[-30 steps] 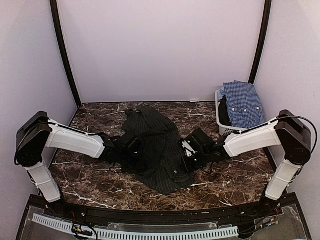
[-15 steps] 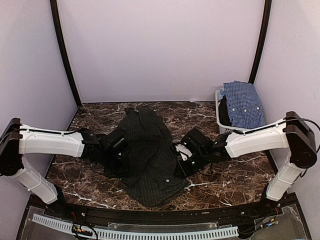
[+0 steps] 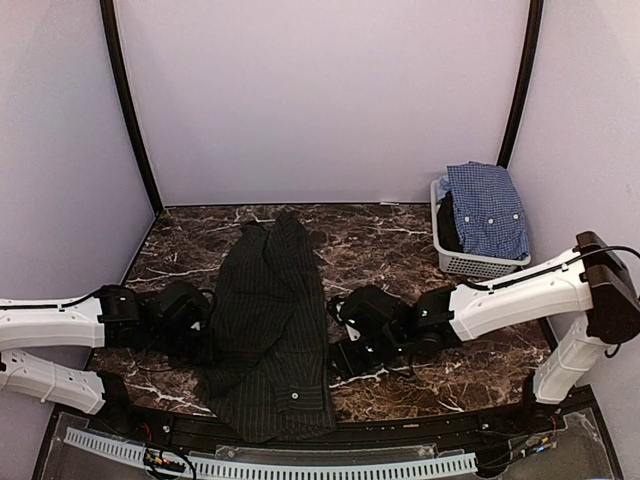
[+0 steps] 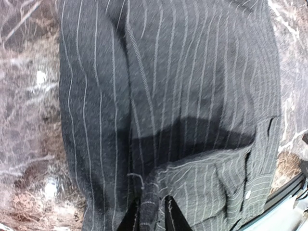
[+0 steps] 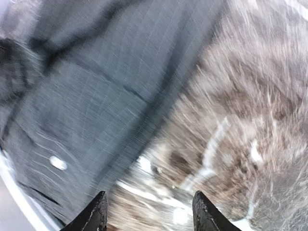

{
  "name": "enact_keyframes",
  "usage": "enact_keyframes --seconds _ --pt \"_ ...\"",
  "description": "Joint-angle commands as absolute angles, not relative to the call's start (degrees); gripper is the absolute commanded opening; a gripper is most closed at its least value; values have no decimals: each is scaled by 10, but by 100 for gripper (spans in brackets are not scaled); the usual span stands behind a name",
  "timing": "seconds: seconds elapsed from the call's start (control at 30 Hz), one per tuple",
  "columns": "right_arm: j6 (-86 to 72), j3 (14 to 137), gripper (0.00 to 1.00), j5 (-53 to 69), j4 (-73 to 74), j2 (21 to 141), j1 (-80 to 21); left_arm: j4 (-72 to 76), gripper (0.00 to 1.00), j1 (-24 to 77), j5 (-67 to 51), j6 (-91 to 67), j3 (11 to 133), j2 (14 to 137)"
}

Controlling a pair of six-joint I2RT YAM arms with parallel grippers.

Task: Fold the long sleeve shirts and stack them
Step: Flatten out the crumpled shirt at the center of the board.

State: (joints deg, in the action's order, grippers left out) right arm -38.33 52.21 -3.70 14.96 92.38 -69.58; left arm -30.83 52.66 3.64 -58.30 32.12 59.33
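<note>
Black shirt (image 3: 265, 330) lies flat, desk (image 3: 400, 235) rear centre to front edge. Left gripper (image 4: 150, 211) narrow, hem between fingers; grip unclear. Right gripper (image 5: 150, 196) wide, empty. Checked shirt (image 3: 487, 208) on basket (image 3: 470, 262), right-rear corner.

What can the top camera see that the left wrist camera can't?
Only the top camera shows the white basket in the far right corner with the blue checked shirt draped over it. It also shows both arms, with the right gripper beside the black striped shirt. Only the left wrist camera shows the left gripper up close, open around a fold at that shirt's edge, and the thin pale stripes clearly. Both show the black striped shirt lying on the marble table.
</note>
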Motion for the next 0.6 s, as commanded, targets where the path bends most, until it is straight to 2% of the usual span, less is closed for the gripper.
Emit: enact_keyframes --seconds 0.0,0.23,0.57 --pt "-401 620 54 -84 188 966 -739 -290 17 529 64 -560 345 586" --pt "-421 677 44 -76 213 1046 -758 -294 12 529 74 -553 344 550" --pt "-458 677 41 -65 217 1077 -756 -319 3 527 171 -559 385 541"
